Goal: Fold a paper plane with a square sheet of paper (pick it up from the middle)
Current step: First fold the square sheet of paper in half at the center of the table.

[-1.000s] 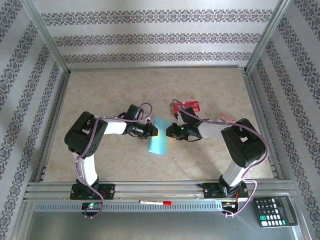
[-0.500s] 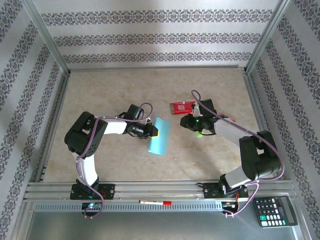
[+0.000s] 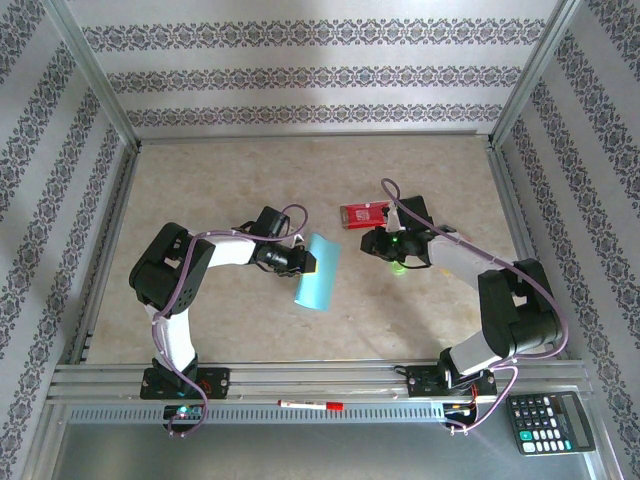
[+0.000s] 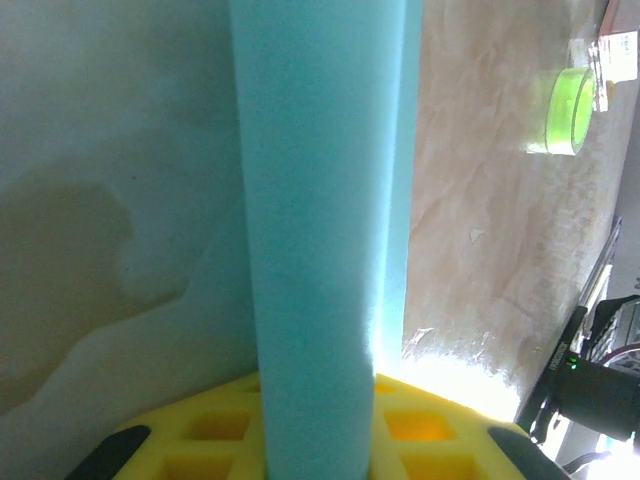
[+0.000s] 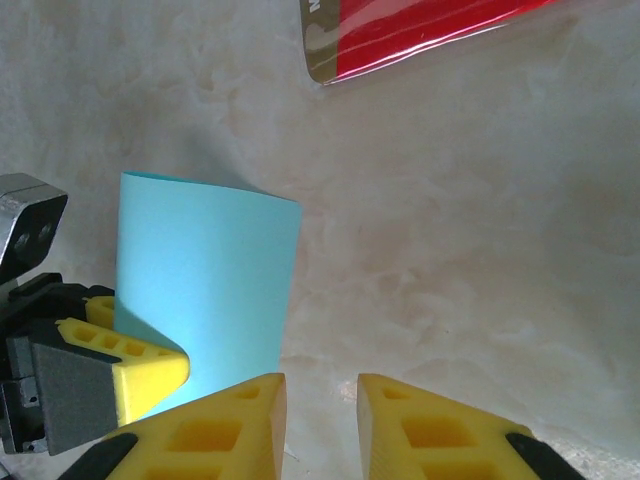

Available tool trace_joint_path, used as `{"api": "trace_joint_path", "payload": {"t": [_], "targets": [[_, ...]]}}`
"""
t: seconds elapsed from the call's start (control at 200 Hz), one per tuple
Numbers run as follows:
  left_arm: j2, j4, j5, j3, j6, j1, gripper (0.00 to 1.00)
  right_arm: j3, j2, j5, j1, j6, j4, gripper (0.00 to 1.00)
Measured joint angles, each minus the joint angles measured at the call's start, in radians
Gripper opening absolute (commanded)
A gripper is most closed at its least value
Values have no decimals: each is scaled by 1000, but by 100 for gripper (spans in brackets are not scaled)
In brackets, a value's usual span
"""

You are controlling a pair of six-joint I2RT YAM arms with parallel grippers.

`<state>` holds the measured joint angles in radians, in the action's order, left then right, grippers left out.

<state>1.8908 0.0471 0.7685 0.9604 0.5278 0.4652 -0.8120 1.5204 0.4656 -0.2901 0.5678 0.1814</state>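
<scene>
Gripping the square sheet of paper (image 3: 318,272) by its left edge, the left claw (image 3: 300,262) is closed on it. The sheet is light-blue and bent into a curve. The right claw (image 3: 374,243), slightly open and empty, was just beside the sheet one second ago; now it is apart, near the red packet (image 3: 365,212).

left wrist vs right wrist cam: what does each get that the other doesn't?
Left wrist's extra: the green ring lying on the table, top right. Right wrist's extra: the red packet along the top edge, and the right end effector, open with nothing between its fingers. Shared: the bent light-blue paper clamped in the left end effector, over the beige tabletop.
</scene>
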Motion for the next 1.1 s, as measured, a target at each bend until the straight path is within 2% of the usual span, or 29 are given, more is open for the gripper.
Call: {"api": "trace_joint_path", "payload": {"t": [0.265,0.585,0.914,1.099], "targets": [[2,70,-47,35,-40,19,22,-10,16,8,0,0,2,25],[-8,77,-78,29,-46,23,19,-27,16,23,0,-27,30,25],[-129,77,-195,-90,4,20,19,-49,35,80,-18,-57,66,25],[-165,71,-225,-130,41,18,18,-61,61,114,-48,-71,70,25]]}}
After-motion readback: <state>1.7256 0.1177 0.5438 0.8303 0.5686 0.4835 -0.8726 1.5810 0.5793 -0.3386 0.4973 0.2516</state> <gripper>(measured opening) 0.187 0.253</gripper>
